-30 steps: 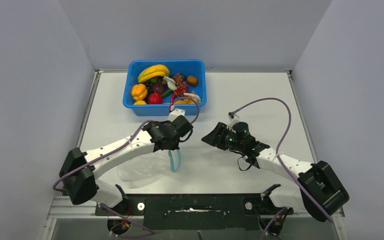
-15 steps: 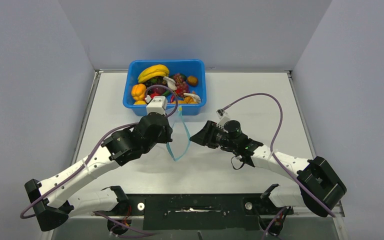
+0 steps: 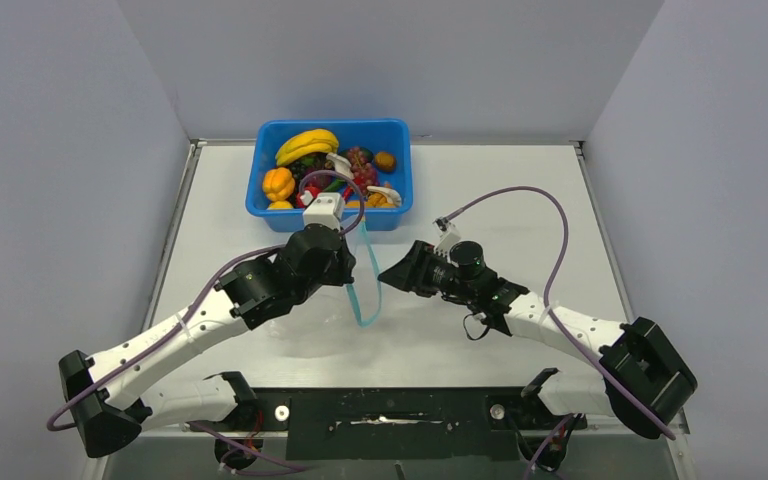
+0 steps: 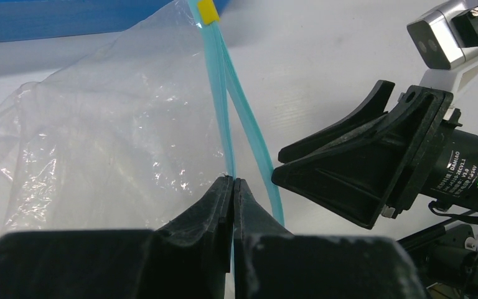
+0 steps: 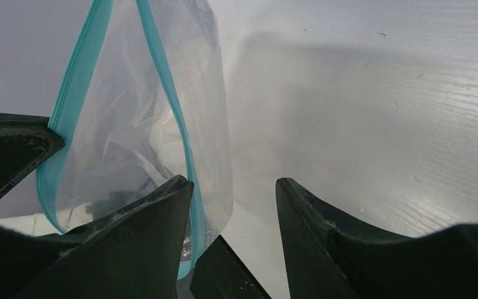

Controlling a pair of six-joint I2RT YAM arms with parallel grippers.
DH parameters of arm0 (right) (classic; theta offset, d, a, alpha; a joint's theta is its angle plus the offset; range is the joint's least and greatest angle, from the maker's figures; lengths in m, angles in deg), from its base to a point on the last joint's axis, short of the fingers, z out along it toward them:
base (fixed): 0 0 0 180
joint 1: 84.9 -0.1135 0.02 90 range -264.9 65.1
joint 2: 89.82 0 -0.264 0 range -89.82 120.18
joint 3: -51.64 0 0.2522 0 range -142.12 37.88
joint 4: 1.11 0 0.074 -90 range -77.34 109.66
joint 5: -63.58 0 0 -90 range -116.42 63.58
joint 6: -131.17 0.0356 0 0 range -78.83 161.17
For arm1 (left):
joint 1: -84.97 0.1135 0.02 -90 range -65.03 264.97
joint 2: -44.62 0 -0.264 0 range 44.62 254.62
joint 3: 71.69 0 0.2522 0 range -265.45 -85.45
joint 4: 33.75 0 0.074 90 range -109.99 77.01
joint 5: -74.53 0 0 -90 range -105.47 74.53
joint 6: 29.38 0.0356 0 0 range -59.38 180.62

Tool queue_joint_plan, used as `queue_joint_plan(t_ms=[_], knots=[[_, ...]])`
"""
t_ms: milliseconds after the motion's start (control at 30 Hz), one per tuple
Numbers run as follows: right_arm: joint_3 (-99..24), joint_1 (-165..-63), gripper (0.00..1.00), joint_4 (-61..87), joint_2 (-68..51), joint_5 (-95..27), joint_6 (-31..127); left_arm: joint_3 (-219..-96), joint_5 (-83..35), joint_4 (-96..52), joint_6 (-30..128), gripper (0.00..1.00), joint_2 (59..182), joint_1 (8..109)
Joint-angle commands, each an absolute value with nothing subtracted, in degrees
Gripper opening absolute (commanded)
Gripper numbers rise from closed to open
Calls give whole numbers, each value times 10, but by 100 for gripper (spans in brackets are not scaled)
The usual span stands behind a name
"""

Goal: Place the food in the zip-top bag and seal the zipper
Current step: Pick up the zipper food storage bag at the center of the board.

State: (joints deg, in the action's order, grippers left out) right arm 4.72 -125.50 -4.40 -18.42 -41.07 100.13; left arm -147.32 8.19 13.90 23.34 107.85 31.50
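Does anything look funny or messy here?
Nothing is spilled or broken. The bag hangs crumpled from the left tool, pinched by one teal lip, mouth gaping. The toy food all sits in the blue tub.

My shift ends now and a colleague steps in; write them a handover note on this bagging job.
Left gripper: shut on one lip of the zipper, lifting the mouth of the zip-top bag, partly open.
Right gripper: open, beside the other lip, gripping nothing.
Food: all in the blue tub at the far side; none in the bag.
Done: bag grasped.
Left: spread the mouth, load the food, seal.
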Motion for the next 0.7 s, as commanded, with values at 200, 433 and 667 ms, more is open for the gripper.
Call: queue_joint_plan(t_ms=[200, 433, 667], knots=[[59, -1220, 2, 7, -272, -395, 949, -1459, 38, 40, 210, 0, 1038, 317], [70, -1203, 0, 87, -381, -334, 910, -1437, 19, -21, 188, 0, 1010, 321], [44, -1202, 9, 85, -366, -365, 902, -1442, -10, -58, 196, 0, 1029, 323]])
